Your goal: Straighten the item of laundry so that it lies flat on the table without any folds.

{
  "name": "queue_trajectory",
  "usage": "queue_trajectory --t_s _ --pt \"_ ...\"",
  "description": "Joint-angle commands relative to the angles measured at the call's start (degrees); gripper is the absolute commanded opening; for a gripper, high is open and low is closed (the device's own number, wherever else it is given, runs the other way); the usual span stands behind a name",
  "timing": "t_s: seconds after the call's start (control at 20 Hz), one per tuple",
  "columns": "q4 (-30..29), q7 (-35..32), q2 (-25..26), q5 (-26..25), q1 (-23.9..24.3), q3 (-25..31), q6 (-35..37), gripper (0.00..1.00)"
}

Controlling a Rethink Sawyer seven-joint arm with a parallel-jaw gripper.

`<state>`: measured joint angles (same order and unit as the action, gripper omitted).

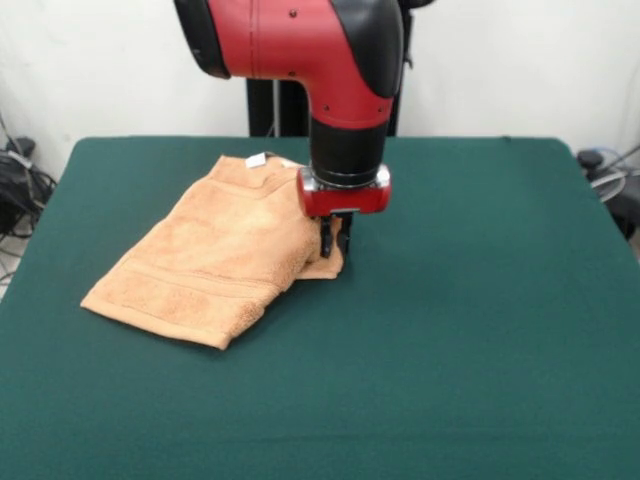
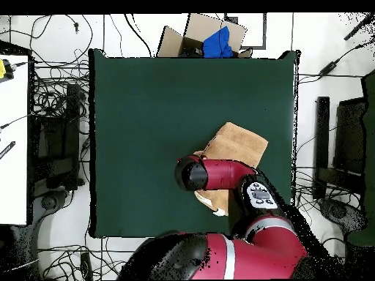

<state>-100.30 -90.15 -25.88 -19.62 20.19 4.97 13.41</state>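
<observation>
Towel (image 1: 215, 265): one, orange-tan terry, lying folded and rumpled on the table (image 1: 480, 330), left of centre in the front view, one woven band showing near its lower-left end. One table, dark green top, far larger than the towel. One arm (image 1: 330, 60), red and black, coming down from the top edge. One gripper (image 1: 334, 238), dark fingers down at the towel's right-hand corner, touching or pinching the cloth there; fingers look close together but whether they actually clamp the fabric cannot be told. Front view only: small white tag (image 1: 256, 159) on the towel's far edge, layered fold along the right side, gripper tips. Overhead view only: a cardboard box (image 2: 209, 33) with something blue in it beyond the table's far edge, cables on the floor around, white surface at the left edge. Overhead, the arm covers the gripper and much of the towel; only the towel's outer part and a bit near the elbow show. Front view cuts the arm's upper part off at the top.
</observation>
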Motion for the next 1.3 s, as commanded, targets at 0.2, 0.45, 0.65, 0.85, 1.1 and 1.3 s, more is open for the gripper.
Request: queue_trajectory --t_s 0.2,0.45,0.65,0.85,1.1,1.3 --pt "1.08 -13.52 0.94 4.44 -3.14 -3.99 -2.72 0.00" --pt "0.96 -12.30 0.85 5.22 -3.14 -4.00 -2.34 0.00" --pt "0.47 -12.45 0.35 5.87 -3.74 -4.27 -1.84 0.00" --pt "-2.49 -13.13 -3.78 7.26 -4.73 -4.13 0.84 0.00" --pt "-6.66 -13.53 -10.51 10.08 -5.88 -3.36 6.04 0.00" --pt "-8.97 -13.49 -14.55 12.51 -6.82 -3.01 9.27 0.00"
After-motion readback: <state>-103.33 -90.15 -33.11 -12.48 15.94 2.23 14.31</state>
